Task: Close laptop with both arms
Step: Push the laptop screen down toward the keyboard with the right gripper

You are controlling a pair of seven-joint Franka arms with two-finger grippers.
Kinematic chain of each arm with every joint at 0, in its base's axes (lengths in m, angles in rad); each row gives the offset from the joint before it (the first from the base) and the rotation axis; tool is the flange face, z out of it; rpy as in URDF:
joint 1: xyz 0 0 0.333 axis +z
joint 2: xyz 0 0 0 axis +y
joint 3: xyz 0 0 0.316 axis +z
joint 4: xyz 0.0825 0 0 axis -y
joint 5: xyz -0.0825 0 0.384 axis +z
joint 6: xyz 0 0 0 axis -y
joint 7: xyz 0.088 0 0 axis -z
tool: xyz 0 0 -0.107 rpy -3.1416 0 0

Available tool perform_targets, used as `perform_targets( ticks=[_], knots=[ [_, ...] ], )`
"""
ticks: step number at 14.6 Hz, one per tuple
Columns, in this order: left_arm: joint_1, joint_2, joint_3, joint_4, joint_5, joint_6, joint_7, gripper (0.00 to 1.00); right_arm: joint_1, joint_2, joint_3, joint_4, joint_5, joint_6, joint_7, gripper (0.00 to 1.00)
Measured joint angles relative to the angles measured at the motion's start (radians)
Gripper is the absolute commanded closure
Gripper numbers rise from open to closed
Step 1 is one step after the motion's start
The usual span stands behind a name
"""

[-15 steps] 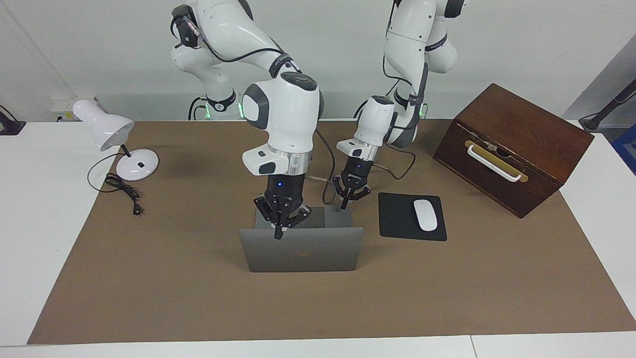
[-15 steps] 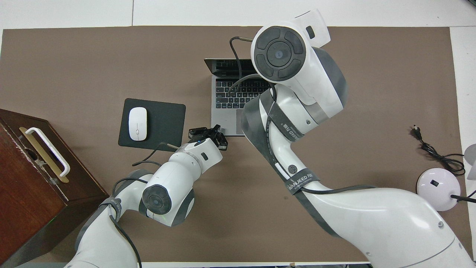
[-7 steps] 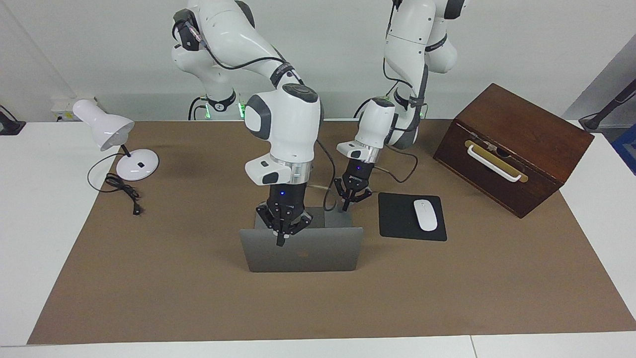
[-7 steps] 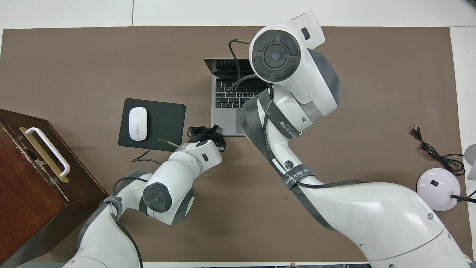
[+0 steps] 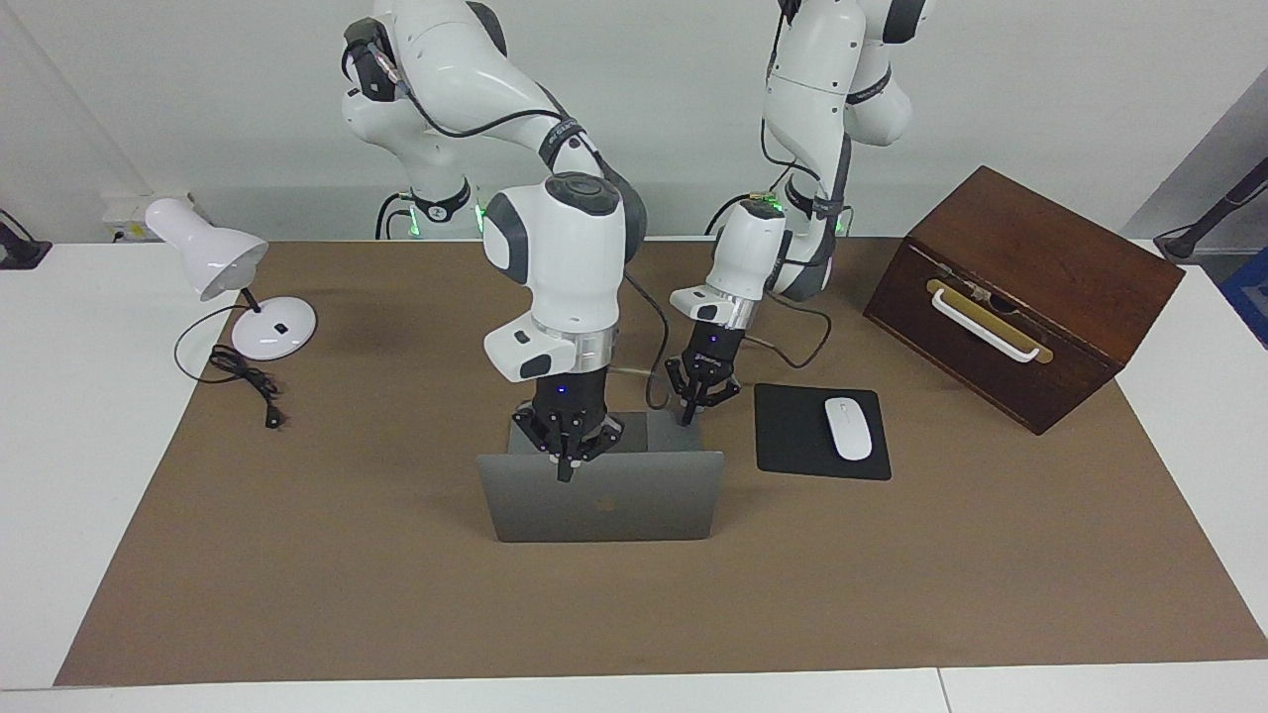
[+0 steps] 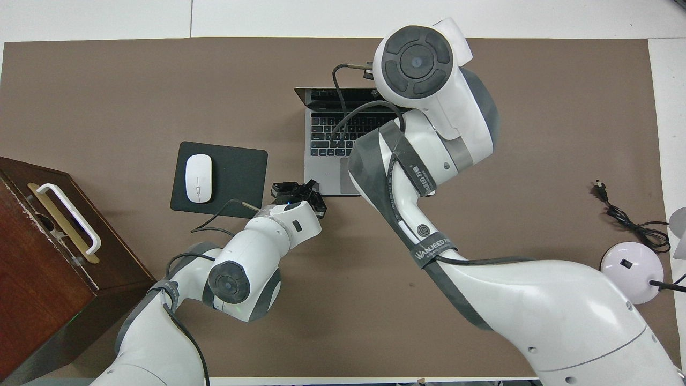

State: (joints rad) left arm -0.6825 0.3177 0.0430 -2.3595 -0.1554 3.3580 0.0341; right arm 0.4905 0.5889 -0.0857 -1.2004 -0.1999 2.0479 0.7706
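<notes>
The silver-grey laptop (image 5: 634, 510) stands open in the middle of the mat, its lid upright and the apple logo showing in the facing view. Its keyboard shows in the overhead view (image 6: 324, 134). My right gripper (image 5: 565, 473) points straight down with its tips together at the lid's top edge, just over the lid's outer face. In the overhead view its own wrist hides it. My left gripper (image 5: 691, 414) is shut, tip down at the corner of the laptop's base nearest the robots, toward the left arm's end. It also shows in the overhead view (image 6: 305, 188).
A black mouse pad (image 5: 792, 436) with a white mouse (image 5: 848, 428) lies beside the laptop toward the left arm's end. A brown wooden box (image 5: 1020, 287) stands past it. A white desk lamp (image 5: 223, 262) and its cord (image 5: 243, 381) are at the right arm's end.
My right arm's gripper has come down a little and turned slightly. The lid's tilt looks about the same. The left gripper has hardly moved.
</notes>
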Motion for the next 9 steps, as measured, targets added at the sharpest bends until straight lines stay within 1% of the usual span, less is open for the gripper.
perform_targets(
  ticks=[5,9],
  knots=[
    [0.000,0.001,0.000,0.000,0.000,0.003,0.032,1.00,-0.027,-0.004,0.000,0.005,0.162,-0.123,-0.098,1.00],
    [0.000,0.012,-0.002,-0.003,0.000,0.038,0.041,1.00,-0.081,-0.004,0.000,0.006,0.309,-0.207,-0.226,1.00]
  ],
)
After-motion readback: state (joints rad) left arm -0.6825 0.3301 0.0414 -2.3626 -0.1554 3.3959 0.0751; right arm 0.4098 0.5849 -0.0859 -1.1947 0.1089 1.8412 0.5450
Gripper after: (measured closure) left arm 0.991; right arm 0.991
